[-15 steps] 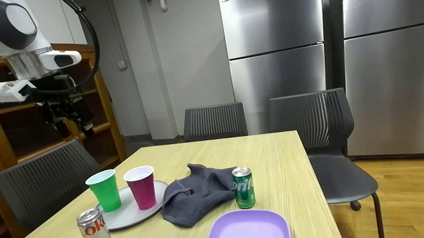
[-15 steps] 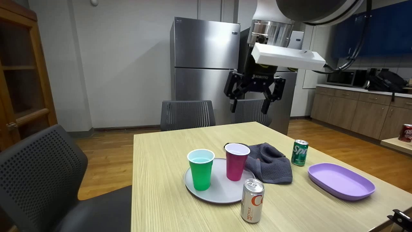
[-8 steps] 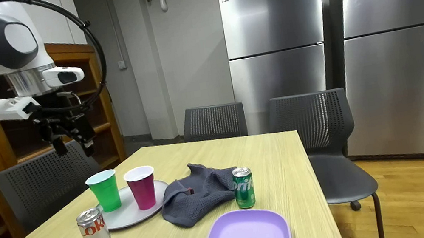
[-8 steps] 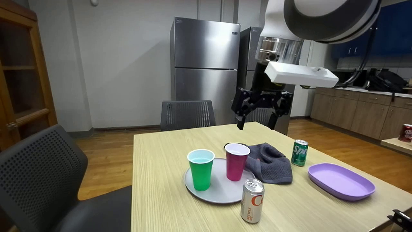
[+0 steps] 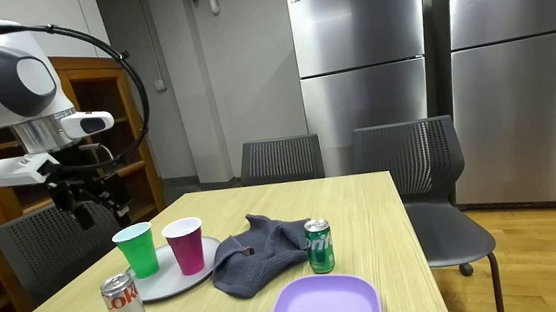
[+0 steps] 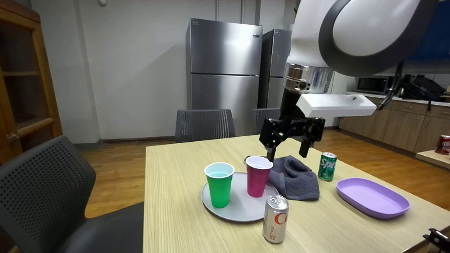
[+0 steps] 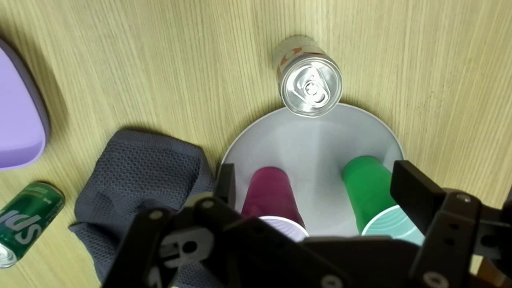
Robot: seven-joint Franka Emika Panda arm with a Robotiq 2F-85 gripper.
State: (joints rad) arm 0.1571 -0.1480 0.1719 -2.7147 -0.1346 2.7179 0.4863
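Magenta cup (image 6: 257, 181) and green cup (image 6: 220, 189) are standing upright on the gray plate (image 6: 242, 212). From where I'm watching, the end effector (image 6: 287, 156) is hanging near them above the tabletop (image 6: 175, 196), spread apart, holding nothing; work seems to be only starting, no grasp yet being made.

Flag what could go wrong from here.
1. Tipped cup: the open gripper hangs low near the pink cup, and in the wrist view a finger overlaps the green cup; descending might clip a rim.
2. Knocked can: the Coke can stands close to the plate, so a shoved plate could topple it.
3. Snag: the towel lies beside the plate; a finger may catch it.
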